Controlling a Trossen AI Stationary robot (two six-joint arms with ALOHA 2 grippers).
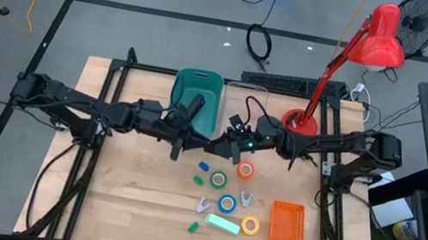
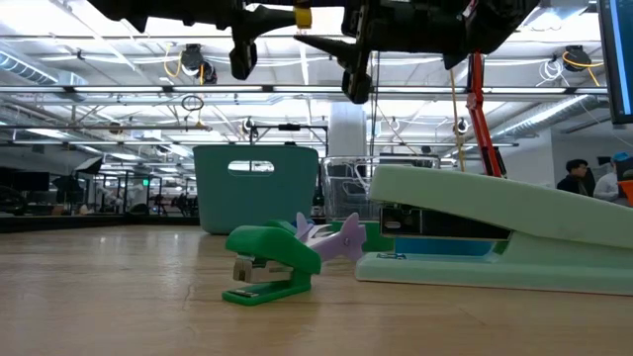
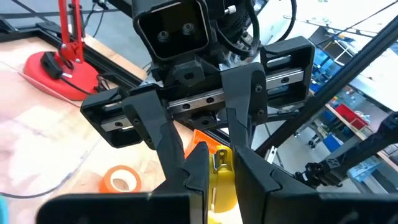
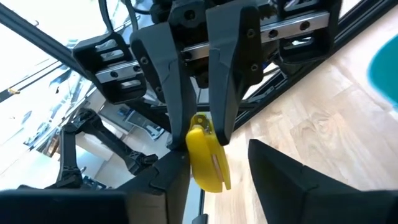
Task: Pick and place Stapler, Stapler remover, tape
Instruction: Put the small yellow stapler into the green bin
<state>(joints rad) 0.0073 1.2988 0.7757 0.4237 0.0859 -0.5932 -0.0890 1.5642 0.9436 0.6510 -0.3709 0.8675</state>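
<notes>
High above the table's middle my two grippers meet tip to tip. My left gripper [image 1: 201, 142] is shut on a small yellow stapler, which also shows in the low view as a small yellow block. My right gripper [image 4: 230, 180] is open, with one finger on either side of the yellow stapler; whether the nearer finger touches it I cannot tell. On the table lie a mint-green stapler [image 1: 223, 224] and four tape rolls: orange [image 1: 245, 171], green [image 1: 219, 179], blue [image 1: 226, 202] and yellow [image 1: 250, 225]. My left gripper pinches the yellow stapler by one end [image 4: 200, 127] between its two fingers [image 4: 227, 93]. The fingers come level from the table's left side. The stapler's other end sticks out past the fingertips toward my right gripper, lifted well clear of the table.
A teal bin [image 1: 196, 95] and a clear bin [image 1: 244, 99] stand at the table's far edge, a red desk lamp [image 1: 301, 121] at the far right. An orange basket [image 1: 287, 225], a small green stapler [image 1: 193, 226] and pale staple removers [image 1: 246, 199] lie near the tape.
</notes>
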